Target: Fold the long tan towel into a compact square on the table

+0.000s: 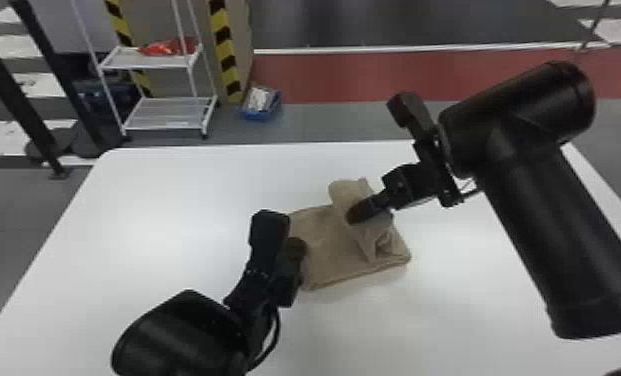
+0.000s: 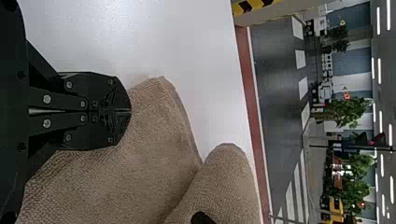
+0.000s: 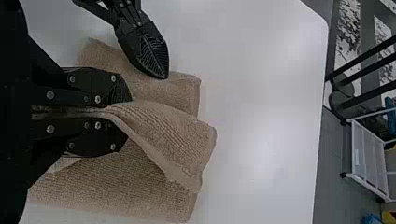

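The tan towel (image 1: 326, 250) lies folded on the white table, its right part raised in a fold. At the towel's left edge is my left gripper (image 1: 296, 247). Over the raised fold stands my right gripper (image 1: 358, 214). In the left wrist view the left gripper (image 2: 130, 110) is shut, its tips against the towel (image 2: 140, 172), with no cloth visible between them. In the right wrist view the right gripper (image 3: 128, 109) is starting to open on a pinched layer of the towel (image 3: 163, 128), which fans out beyond the tips above the lower layers.
The white table (image 1: 164, 200) extends around the towel on all sides. Behind it on the floor stand a white wire shelf (image 1: 169, 110) and a blue bin (image 1: 260, 105). The right forearm spans the table's right side.
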`<state>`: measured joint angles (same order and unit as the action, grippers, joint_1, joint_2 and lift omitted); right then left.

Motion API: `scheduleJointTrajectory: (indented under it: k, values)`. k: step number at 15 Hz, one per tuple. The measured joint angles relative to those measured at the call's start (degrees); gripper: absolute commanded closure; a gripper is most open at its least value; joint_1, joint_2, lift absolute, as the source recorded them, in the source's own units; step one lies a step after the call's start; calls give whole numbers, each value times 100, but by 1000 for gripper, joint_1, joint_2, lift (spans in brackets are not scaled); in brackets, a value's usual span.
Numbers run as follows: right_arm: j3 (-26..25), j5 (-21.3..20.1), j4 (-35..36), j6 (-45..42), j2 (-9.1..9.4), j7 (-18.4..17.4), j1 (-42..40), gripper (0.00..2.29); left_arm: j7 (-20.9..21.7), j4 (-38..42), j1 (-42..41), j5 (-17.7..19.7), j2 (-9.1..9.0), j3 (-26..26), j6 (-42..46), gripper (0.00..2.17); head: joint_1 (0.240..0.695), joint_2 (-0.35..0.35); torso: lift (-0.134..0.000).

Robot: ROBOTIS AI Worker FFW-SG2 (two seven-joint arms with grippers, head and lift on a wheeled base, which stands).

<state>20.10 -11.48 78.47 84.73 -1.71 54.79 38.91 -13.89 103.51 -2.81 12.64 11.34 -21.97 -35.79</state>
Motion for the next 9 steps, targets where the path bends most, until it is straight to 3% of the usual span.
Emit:
scheduleJointTrajectory:
  k: [2,3,4,5,7,9]
  values:
    - [41,1,-27,-45,17,-22,-30,829,1,-2,1,-9,0,-1,12,2142,695,73,-125]
    - [49,18,-31,-64,37,-22,-45,711,0,-10,4,-14,-1,-3,13,2142,695,75,-125]
    - [54,24,-33,-86,67,-21,-66,394,0,-19,10,-19,-4,-6,14,2142,695,82,-125]
    - [55,31,-33,-142,95,-25,-99,218,0,-27,16,-23,-7,-8,14,2142,695,86,-125]
    - [-25,166,-30,-357,113,-27,-180,110,1,-40,25,-32,-6,-3,17,2142,695,93,-125]
    - [-259,555,41,-658,111,-20,-287,110,10,-75,28,-38,-3,-1,36,2142,695,109,-125]
